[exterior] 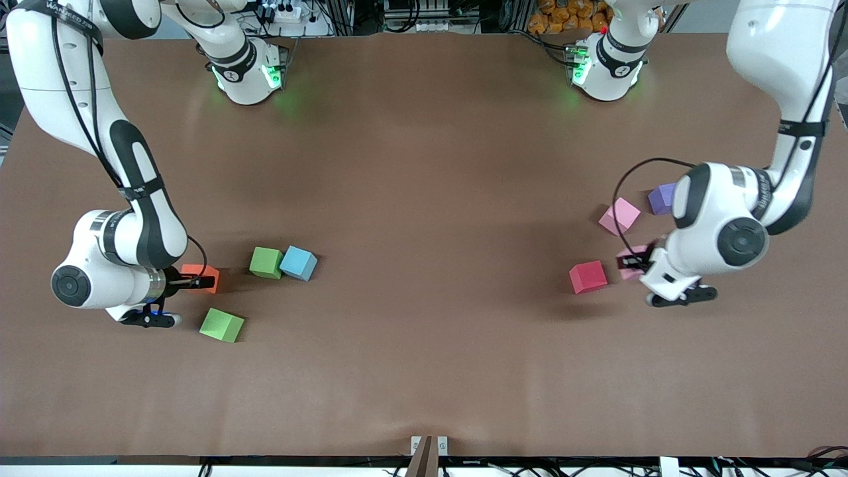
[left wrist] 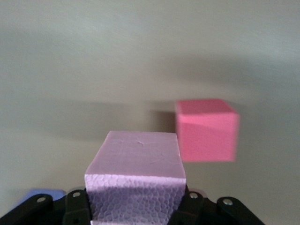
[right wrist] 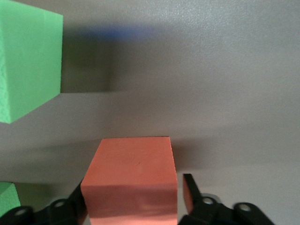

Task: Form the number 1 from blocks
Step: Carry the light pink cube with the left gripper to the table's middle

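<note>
Left gripper: raised at the left arm's end of the worktop, jaws clamped on a light pink block; in the left wrist view the block sits squeezed between both pads.
Right gripper: low at the right arm's end, jaws set around the orange block; in the right wrist view a narrow gap shows between one pad and the block's side, so they stand apart and not clamped.
Red block: on the worktop just beside the held pink block, toward the middle.
Second pink block: farther from the front camera than the left gripper, tilted on its corner line.
Purple block: beside the second pink block, partly hidden by the left arm.
Green and blue blocks: one green block touching the blue block; another green block nearer the front camera.
Worktop: plain brown matte sheet.
Room: cables and equipment along the edge by the arm bases.
</note>
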You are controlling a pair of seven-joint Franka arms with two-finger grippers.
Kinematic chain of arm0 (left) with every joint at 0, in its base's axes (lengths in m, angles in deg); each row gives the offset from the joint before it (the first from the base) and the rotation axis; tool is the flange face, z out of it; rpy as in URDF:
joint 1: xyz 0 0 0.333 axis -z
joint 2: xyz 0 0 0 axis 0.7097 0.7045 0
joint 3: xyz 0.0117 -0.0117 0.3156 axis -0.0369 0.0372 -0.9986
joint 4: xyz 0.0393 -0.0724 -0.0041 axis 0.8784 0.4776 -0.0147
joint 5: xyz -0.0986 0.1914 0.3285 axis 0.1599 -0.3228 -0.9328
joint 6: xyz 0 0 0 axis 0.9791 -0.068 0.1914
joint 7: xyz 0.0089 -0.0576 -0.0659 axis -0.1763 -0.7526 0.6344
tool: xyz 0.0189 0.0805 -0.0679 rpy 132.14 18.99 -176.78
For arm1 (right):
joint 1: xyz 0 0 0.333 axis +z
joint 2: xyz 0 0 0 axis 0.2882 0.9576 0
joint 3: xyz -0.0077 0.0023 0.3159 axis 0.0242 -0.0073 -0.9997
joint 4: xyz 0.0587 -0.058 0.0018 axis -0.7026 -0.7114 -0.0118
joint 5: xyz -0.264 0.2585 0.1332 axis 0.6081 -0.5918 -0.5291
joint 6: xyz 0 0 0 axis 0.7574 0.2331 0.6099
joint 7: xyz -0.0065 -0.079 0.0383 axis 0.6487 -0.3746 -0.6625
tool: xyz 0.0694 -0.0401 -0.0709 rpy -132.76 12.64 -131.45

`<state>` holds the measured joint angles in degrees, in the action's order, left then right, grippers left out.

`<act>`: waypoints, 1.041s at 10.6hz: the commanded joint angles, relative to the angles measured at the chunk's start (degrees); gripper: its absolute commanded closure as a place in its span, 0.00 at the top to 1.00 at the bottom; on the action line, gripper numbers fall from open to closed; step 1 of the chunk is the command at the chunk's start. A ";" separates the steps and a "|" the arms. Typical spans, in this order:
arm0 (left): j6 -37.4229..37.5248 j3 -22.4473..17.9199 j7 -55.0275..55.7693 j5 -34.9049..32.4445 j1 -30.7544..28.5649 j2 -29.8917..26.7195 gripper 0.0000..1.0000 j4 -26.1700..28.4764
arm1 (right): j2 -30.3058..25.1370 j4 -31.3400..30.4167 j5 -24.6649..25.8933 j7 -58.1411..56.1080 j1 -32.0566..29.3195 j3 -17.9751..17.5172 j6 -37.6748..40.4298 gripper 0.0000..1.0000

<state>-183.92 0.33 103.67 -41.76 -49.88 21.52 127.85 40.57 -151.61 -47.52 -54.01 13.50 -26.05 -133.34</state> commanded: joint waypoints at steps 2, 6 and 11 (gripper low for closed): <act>-0.12 12.44 17.56 -1.37 -0.25 -1.58 0.00 4.75 | -0.54 -0.61 -0.97 -1.03 -0.62 -0.36 -0.14 0.58; -0.12 22.23 32.96 -1.28 3.76 -0.70 0.00 8.09 | -3.77 -0.52 -1.14 -0.24 -0.09 -0.36 0.38 0.58; -4.49 22.41 47.47 0.57 19.67 3.77 0.00 8.72 | -15.72 -0.43 -1.14 0.29 1.56 -0.27 2.23 0.58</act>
<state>-185.80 23.03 147.31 -41.63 -33.53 23.65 136.70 28.83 -150.23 -47.94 -53.98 13.76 -26.22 -131.47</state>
